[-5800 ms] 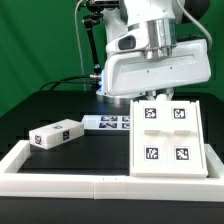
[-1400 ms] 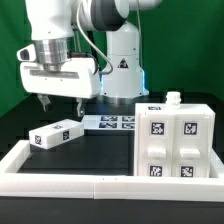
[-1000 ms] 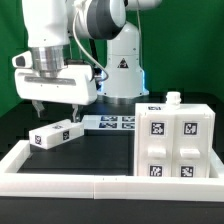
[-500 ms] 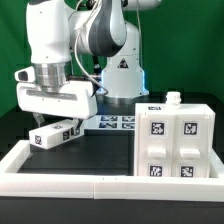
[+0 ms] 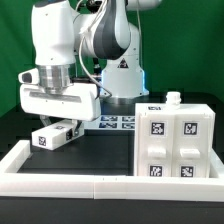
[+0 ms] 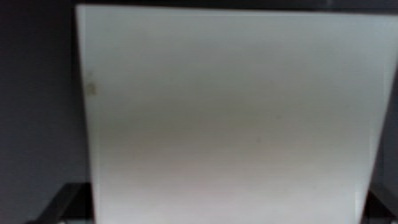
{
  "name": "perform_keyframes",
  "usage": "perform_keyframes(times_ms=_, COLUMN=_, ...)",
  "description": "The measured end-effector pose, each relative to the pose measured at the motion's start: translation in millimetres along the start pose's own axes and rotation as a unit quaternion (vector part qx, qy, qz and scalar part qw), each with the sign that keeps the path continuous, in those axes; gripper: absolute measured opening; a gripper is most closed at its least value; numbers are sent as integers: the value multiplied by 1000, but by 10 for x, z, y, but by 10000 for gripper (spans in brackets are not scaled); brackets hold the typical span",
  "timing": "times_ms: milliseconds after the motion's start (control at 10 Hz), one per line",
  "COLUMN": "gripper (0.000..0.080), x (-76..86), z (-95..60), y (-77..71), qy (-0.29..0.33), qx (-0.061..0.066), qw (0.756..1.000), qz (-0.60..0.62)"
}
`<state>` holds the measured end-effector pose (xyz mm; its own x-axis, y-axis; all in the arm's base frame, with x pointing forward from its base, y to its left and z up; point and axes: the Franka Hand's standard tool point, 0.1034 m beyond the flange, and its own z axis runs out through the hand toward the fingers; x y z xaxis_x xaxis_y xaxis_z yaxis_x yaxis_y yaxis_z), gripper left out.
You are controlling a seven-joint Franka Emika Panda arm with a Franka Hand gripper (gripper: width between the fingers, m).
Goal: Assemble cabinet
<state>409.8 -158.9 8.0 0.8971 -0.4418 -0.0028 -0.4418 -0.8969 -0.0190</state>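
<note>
Lowered since before, the gripper (image 5: 58, 126) has closed on the small block (image 5: 46, 139), holding it between its fingers; the cabinet (image 5: 168, 143) is sitting well apart.

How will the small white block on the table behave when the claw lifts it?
The small white block looks like rigid plastic, so it should stay stiff. Smaller than the cabinet, it is probably light. Its flat faces, smooth in the wrist view, may slip or swing if the claw grips off-centre.
</note>
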Motion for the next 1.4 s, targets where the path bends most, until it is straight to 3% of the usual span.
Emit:
perform_keyframes(times_ms=300, gripper=557, x=1, z=-36, y=-100, qy=2, qx=1, qw=1000, qz=-11)
perform_keyframes(times_ms=400, gripper=557, x=-20, z=-127, y=-233, qy=6, qx=4, qw=1000, qz=-18)
perform_keyframes(times_ms=600, gripper=557, x=-110, z=-473, y=-666, qy=-1, qx=17, qw=999, qz=-30)
perform_keyframes(times_ms=1000, gripper=560, x=-106, z=-1180, y=-1434, qy=-15, qx=37, qw=999, qz=-14)
perform_keyframes(times_ms=1100, gripper=560, x=-70, z=-1314, y=-1638, qy=-9, qx=34, qw=999, qz=-16)
perform_keyframes(times_ms=1300, gripper=560, x=16, z=-1505, y=-2090, qy=-3, qx=9, qw=999, qz=-33)
perform_keyframes(times_ms=1400, gripper=560, x=60, z=-1506, y=-2196, qy=-4, qx=11, qw=999, qz=-35)
